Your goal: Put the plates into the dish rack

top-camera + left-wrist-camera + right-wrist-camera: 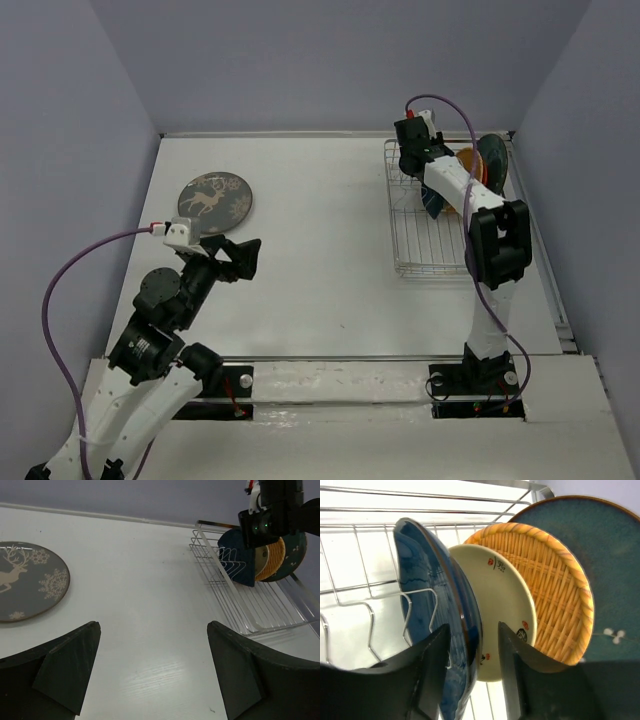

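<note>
The silver dish rack (pixel 430 250) stands at the far right. In it, on edge between the prongs, are a small dark blue plate (pixel 420 580), a small cream spotted plate (pixel 495 595), a tan wicker plate (pixel 550 590) and a dark teal plate (pixel 600 555). My right gripper (pixel 473 625) is open and straddles the blue plate's rim; the right finger stands clear of it. The dark grey deer plate (pixel 215 197) lies flat on the table at far left. My left gripper (pixel 245 258) is open and empty, just near of the deer plate (pixel 25 580). No orange plate shows.
The rack (pixel 260 605) has several free prongs and bare wire floor on its near side. The white table (pixel 320 250) is walled by grey panels at the back and sides. A purple cable runs along each arm.
</note>
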